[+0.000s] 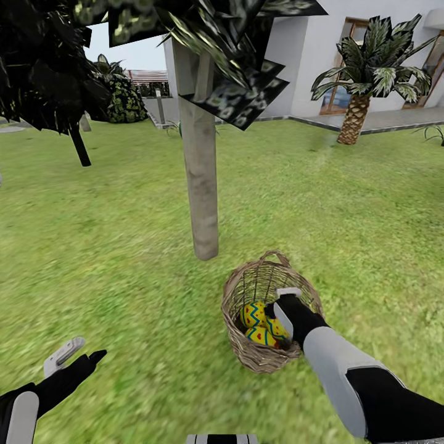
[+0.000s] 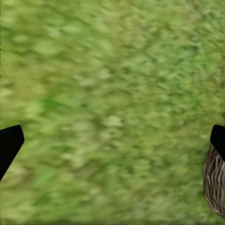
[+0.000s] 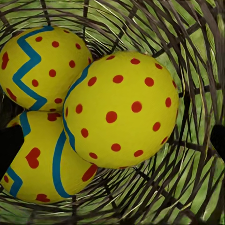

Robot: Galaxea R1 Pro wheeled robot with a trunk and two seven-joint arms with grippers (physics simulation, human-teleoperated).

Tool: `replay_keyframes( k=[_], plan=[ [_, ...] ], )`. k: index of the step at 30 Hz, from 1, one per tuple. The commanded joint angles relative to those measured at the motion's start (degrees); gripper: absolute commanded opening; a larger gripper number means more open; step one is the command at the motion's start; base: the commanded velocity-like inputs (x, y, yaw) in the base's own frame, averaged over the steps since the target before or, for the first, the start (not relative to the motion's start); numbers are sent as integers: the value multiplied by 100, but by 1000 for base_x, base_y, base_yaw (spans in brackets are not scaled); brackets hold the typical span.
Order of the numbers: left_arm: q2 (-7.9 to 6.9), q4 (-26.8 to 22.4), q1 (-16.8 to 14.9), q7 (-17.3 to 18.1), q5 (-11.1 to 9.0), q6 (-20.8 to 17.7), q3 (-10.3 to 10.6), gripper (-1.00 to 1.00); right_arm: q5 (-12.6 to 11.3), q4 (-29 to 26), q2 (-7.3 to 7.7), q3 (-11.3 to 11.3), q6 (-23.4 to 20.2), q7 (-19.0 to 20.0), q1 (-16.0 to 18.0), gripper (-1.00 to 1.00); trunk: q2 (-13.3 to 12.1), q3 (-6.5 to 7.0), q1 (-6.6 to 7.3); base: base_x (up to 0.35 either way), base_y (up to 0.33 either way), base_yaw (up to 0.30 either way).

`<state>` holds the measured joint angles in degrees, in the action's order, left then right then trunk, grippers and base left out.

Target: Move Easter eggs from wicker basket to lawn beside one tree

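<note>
The wicker basket [image 1: 246, 296] stands on the lawn [image 1: 123, 246] just right of the pale tree trunk [image 1: 200, 185]. Three yellow Easter eggs lie in it: a zigzag one [image 3: 40, 68], a red-dotted one [image 3: 122, 110] on top, and one with hearts [image 3: 42, 164]. In the head view they show as eggs [image 1: 254, 313] beside my right gripper [image 1: 280, 307], which reaches down inside the basket. It is open, its fingertips [image 3: 9, 145] standing wide on either side of the dotted egg without touching it. My left gripper [image 1: 80, 353] hangs open over bare grass, left of the basket [image 2: 215, 180].
A dark tree with a thin black trunk [image 1: 79, 145] stands at the back left. A small palm [image 1: 354, 117] grows by the white house [image 1: 308, 61] at the back right. Open grass lies around the pale trunk's foot.
</note>
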<state>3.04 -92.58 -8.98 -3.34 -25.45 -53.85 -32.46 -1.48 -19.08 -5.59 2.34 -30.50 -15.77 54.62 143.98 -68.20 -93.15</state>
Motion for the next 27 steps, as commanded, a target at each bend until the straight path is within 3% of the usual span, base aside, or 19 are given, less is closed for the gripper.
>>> replay_keyframes(
  k=[1,5,8,15,20,27],
  plan=[
    [4,-6,-6,-35,-57,-32,-10,100,-27,-11,9,17,-293,-40,178,100,2,-5,1,0,0,0],
    [3,-6,-4,-35,-57,-33,0,100,-51,1,6,5,-728,-163,596,100,2,-5,1,0,0,0],
    [3,-6,-3,-35,-57,-37,0,100,-199,7,8,-39,-1147,-214,827,100,2,-5,1,0,0,0],
    [3,-6,-5,-35,-57,-56,-30,100,-851,-1,49,-108,-1845,-266,1114,100,2,-5,1,0,0,0],
    [-3,-6,-6,-35,-57,-98,-52,100,-912,-7,49,-113,-1956,-301,1136,100,2,-5,1,0,0,0],
    [-5,-14,-5,-35,-57,-108,-58,100,-918,6,49,-149,-1946,-312,1138,100,11,-160,-17,0,0,0]
  ],
)
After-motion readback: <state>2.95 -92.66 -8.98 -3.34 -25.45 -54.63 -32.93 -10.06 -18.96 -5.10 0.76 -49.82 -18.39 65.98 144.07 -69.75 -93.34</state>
